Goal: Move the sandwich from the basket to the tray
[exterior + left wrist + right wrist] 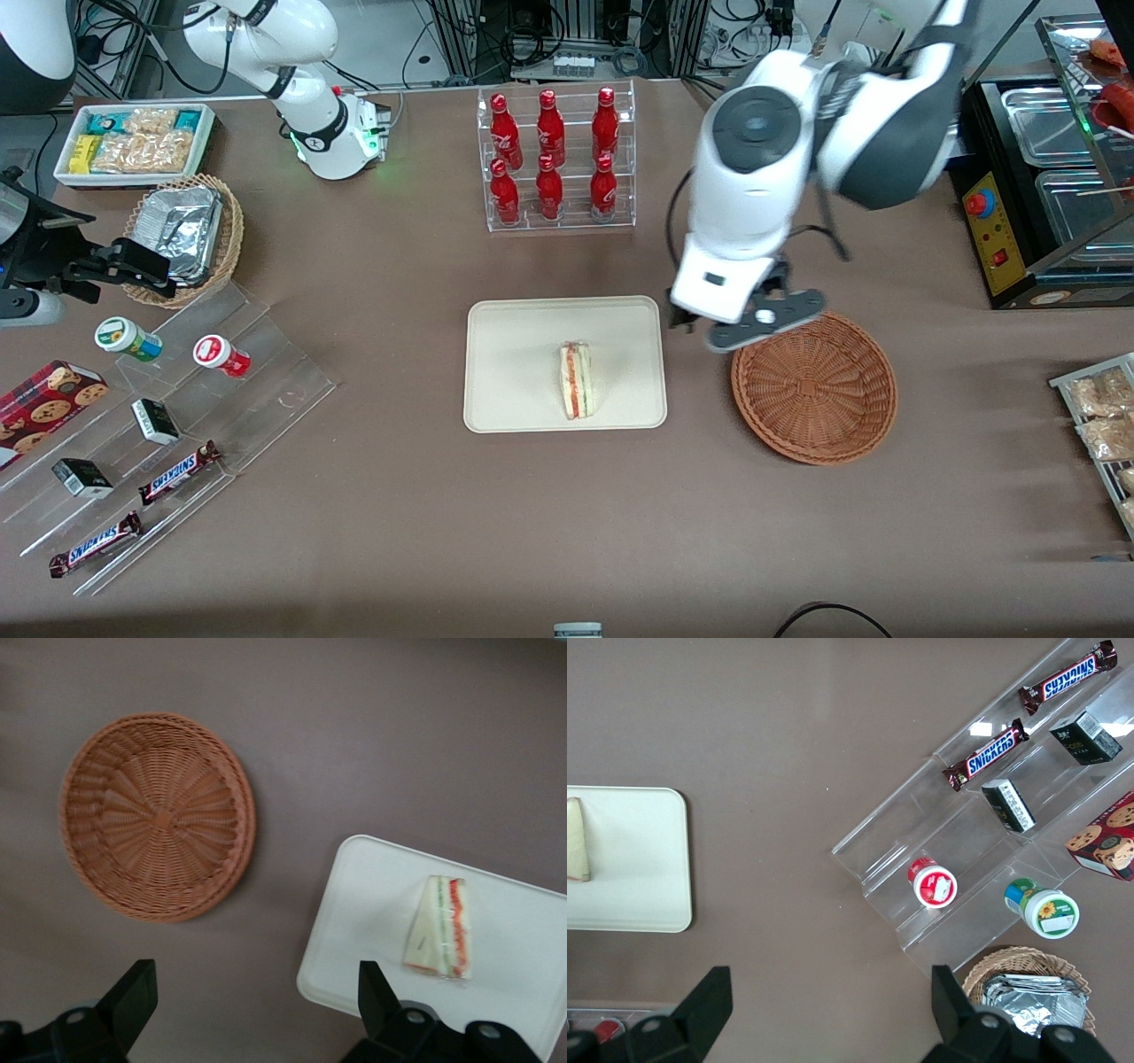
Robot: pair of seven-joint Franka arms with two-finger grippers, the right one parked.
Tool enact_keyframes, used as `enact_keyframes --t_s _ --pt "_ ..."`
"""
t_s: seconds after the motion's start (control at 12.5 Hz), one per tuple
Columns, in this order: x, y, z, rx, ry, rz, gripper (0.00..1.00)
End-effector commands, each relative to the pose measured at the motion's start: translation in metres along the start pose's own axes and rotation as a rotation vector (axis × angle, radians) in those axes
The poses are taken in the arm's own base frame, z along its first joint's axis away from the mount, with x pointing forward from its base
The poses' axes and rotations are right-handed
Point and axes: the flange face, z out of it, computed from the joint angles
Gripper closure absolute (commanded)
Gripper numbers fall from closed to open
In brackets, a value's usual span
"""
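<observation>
The sandwich (pixel 578 381) (pixel 440 927), a white-bread wedge with orange-red filling, lies on the cream tray (pixel 514 354) (pixel 372 904) near its middle. Beside the tray, toward the working arm's end, sits the round reddish-brown basket (pixel 813 387) (pixel 158 815), with nothing in it. My left gripper (pixel 722 326) (pixel 254 979) hovers above the bare table between tray and basket, close to the part of the basket's rim farthest from the front camera. It is open, and tabletop and a corner of the tray show between its fingers.
A clear rack of red bottles (pixel 554 159) stands farther back than the tray. Toward the parked arm's end are a stepped acrylic shelf with snacks (pixel 168 416), a tan basket of foil packs (pixel 190 235) and a white snack bin (pixel 133 142). A black warmer cabinet (pixel 1045 177) stands at the working arm's end.
</observation>
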Motion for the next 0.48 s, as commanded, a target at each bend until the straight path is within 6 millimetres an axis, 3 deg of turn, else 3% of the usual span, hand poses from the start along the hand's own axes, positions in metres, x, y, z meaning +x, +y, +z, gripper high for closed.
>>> enact_keyframes --t_s 0.0,0.4 --pt "0.010 -0.042 -0.018 -0.014 -0.039 0.063 0.00" --pt "0.044 -0.114 -0.032 -0.024 -0.075 0.156 0.00"
